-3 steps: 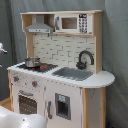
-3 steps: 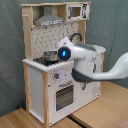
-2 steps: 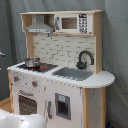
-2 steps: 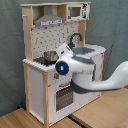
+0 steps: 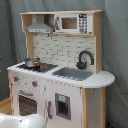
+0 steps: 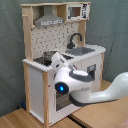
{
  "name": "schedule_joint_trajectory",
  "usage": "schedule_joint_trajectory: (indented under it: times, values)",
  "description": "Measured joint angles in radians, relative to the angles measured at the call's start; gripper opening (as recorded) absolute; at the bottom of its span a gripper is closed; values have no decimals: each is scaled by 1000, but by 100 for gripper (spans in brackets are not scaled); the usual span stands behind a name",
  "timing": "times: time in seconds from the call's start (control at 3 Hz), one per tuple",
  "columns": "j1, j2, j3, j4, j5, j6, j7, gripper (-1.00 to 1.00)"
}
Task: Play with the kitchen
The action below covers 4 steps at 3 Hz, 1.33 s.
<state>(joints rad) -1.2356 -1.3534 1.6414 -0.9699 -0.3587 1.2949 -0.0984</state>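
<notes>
Approach step, nothing grasped yet. The kitchen (image 5: pixel 60 70) stands on the wood floor (image 6: pixel 20 119) against a grey curtain (image 5: pixel 116 50). Arm (image 6: pixel 75 85) is in front of the oven door; claw state can't tell. Next: pick a target, probably pot (image 5: pixel 32 62) at counter's stove corner, or a knob.
</notes>
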Motion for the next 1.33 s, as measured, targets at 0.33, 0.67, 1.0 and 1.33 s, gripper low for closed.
schedule_joint_trajectory:
  times: [0.33, 0.67, 1.0, 1.33]
  values:
    - [1, -45, 5, -35, -3, 117, -32, 100]
    - [3, -76, 7, -74, -8, 226, -61, 100]
    - [9, -100, 7, -124, -9, 346, -85, 100]
    - [25, -111, 7, -189, -14, 466, -104, 100]
